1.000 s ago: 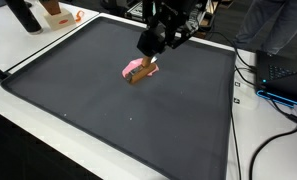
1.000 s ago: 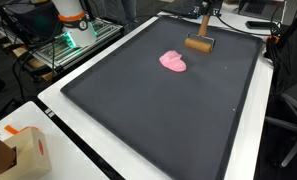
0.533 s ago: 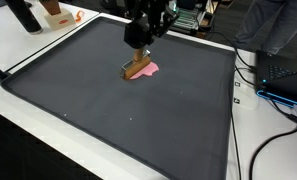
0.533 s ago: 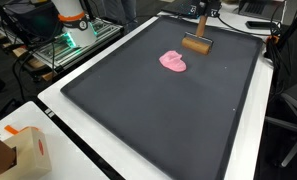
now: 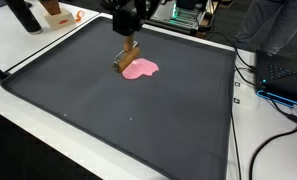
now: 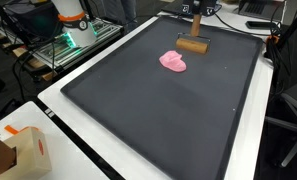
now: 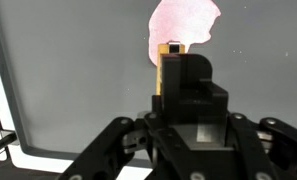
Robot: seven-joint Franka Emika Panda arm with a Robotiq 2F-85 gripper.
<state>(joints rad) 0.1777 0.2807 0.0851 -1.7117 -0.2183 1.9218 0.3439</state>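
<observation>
Seen in an exterior view, a white counter (image 5: pixel 28 50) carries a big dark mat (image 5: pixel 138 120) that fills most of the frame. At the far left edge of the counter sits a small orange and white box (image 5: pixel 56 12). Moving right, the robot's black fingers (image 5: pixel 128 33) come down over the far part of the mat, clamped together on the upright handle of a wooden tool (image 5: pixel 125 57). The tool has a thin stick with a short brown block across its lower end, and that block is low over the mat. Just to the right of the block and slightly nearer lies a flat pink blob (image 5: pixel 141 69) on the mat; whether the wood touches it cannot be told. Further right, past the mat's edge, black cables (image 5: pixel 250 70) trail across the counter.

In an exterior view from another corner, a cardboard box (image 6: pixel 23 150) stands at the near left. The pink blob (image 6: pixel 173 62) lies on the far half of the mat, with the wooden tool (image 6: pixel 193 45) just to its right and a little farther away.

In the wrist view the fingers (image 7: pixel 188 85) are pressed around the tool, its pale tip (image 7: pixel 170 48) pointing at the pink blob (image 7: pixel 183 22)
</observation>
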